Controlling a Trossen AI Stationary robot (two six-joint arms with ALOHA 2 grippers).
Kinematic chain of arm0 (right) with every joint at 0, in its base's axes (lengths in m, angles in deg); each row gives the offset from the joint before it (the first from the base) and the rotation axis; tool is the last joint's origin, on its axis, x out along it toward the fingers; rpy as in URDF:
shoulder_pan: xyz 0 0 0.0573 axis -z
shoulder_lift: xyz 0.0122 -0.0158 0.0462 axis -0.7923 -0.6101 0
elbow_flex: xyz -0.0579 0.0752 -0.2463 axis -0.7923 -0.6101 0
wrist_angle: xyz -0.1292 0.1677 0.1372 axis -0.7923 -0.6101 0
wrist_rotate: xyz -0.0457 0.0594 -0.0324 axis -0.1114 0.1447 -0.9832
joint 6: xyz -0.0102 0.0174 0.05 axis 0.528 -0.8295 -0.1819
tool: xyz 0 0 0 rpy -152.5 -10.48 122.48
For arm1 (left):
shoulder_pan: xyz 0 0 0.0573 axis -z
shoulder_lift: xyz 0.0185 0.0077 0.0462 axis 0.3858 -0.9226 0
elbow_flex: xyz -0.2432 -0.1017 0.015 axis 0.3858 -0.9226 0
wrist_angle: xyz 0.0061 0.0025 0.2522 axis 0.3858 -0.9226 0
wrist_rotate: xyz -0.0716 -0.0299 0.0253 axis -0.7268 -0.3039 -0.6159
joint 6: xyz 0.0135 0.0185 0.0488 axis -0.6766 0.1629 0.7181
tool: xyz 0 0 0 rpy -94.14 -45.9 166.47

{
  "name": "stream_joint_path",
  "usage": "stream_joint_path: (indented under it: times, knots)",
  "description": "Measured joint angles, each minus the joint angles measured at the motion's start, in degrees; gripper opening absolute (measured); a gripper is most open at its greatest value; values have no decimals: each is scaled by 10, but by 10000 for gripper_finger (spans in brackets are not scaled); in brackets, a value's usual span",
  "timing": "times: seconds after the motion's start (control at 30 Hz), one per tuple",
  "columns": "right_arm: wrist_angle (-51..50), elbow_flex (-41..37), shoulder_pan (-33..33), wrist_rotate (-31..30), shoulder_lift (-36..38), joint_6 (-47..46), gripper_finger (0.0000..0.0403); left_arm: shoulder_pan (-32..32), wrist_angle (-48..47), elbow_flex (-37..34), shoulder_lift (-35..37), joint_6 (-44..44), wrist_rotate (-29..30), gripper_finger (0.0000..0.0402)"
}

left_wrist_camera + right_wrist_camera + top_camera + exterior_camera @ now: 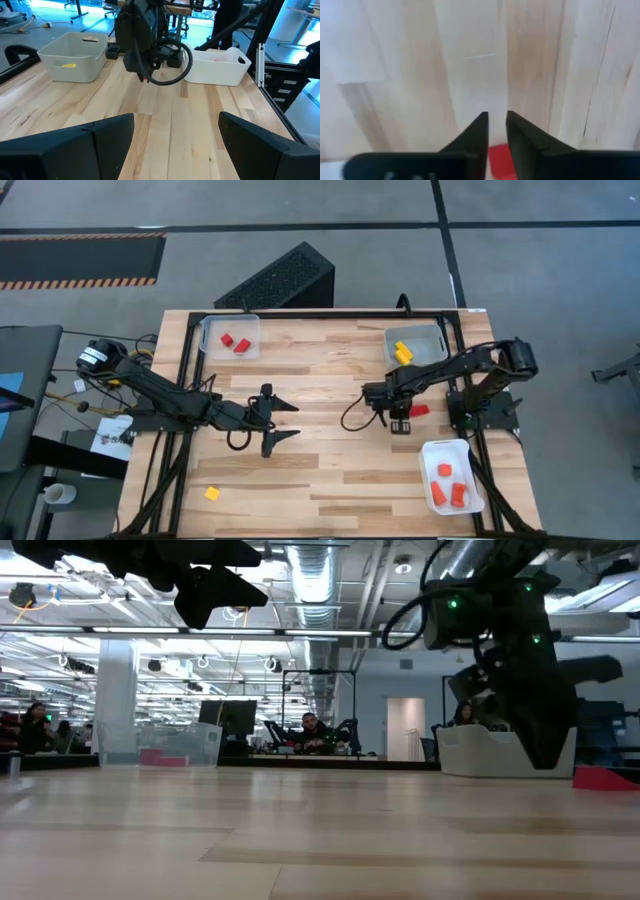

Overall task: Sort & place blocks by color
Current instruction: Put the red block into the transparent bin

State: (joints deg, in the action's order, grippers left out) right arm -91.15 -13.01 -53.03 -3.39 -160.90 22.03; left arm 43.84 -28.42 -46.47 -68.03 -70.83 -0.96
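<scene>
Red, yellow and orange blocks are already sorted into trays, but a red block beside the nearly closed, empty right gripper and a yellow block are left on the counter, while the left gripper is held wide open.

No text, label, brand, number or sign can be read in any view. The small white label on the base of the left arm and the papers beside the pale wooden surface are too small to read.
</scene>
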Motion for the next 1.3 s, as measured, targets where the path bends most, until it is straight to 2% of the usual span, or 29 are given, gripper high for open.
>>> stream_joint_path:
  times: [0.1, 0.2, 0.3, 0.53, 0.67, 0.8, 1.1, 1.3]
  knots:
    - [-34, 17, 0, 2, 0, 0, 72, 0, 0, 0, 0, 0, 0, 279]
    - [-72, 20, 0, 2, 0, 0, 82, 0, 0, 0, 0, 0, 0, 279]
    - [-116, 18, 0, 2, 0, -1, 126, 0, -2, 0, 0, 0, 0, 279]
    - [-141, 18, 3, 2, 0, -25, 269, 0, -5, 0, 0, -1, 0, 279]
    - [-141, 18, 9, 2, -13, -25, 306, 0, -6, 0, 0, -3, 0, 279]
    - [-139, 15, 20, 8, -36, -26, 308, 0, -6, 0, 0, -4, -1, 279]
    - [-130, -18, 31, 9, -108, -8, 284, 0, -11, 0, 0, -4, -1, 279]
    - [-89, -32, 26, 11, -121, 24, 248, 0, -12, 0, 0, -4, -1, 279]
